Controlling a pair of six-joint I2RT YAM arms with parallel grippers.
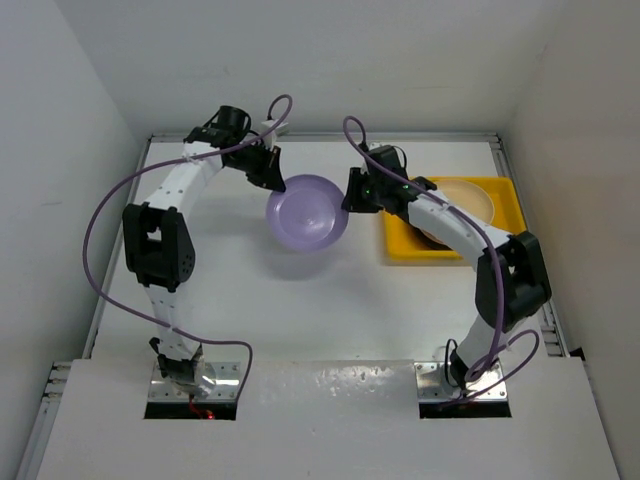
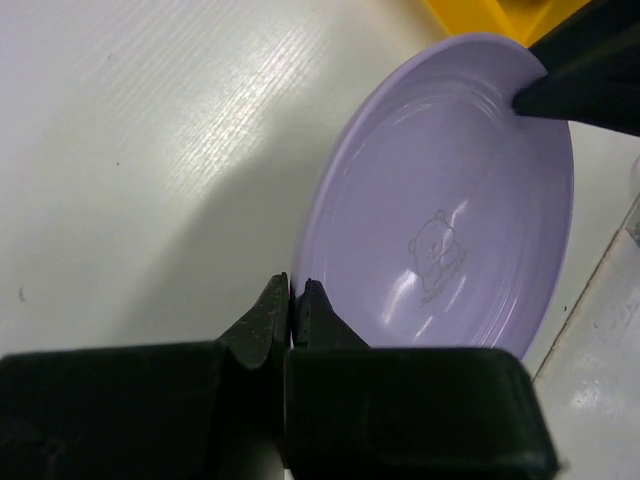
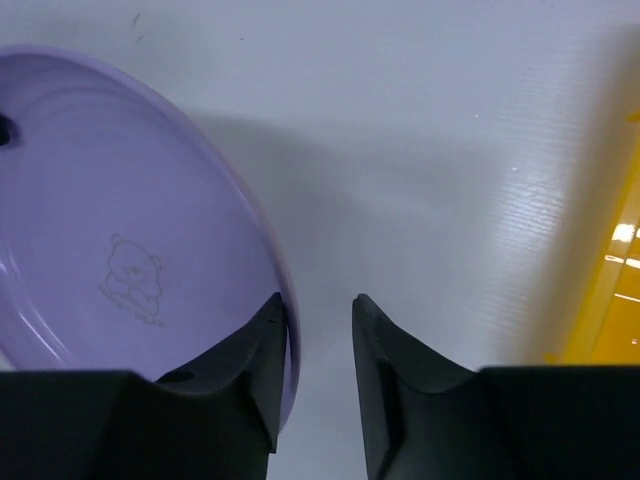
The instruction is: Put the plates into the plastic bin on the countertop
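A lilac plate (image 1: 307, 212) with a small bear print hangs tilted above the white countertop (image 1: 230, 290). My left gripper (image 1: 275, 182) is shut on its left rim, and the left wrist view shows the pinch (image 2: 292, 290) on the lilac plate (image 2: 450, 200). My right gripper (image 1: 352, 193) is at the opposite rim. In the right wrist view its jaws (image 3: 318, 298) straddle the edge of the lilac plate (image 3: 100, 200), one finger inside, the other apart from it. The yellow plastic bin (image 1: 412, 250) lies to the right and holds a cream plate (image 1: 465, 197).
My right arm crosses over the bin's near half and hides part of a darker plate (image 1: 436, 236). Raised rails edge the countertop, and white walls close in on three sides. A corner of the bin (image 2: 490, 15) shows past the held plate.
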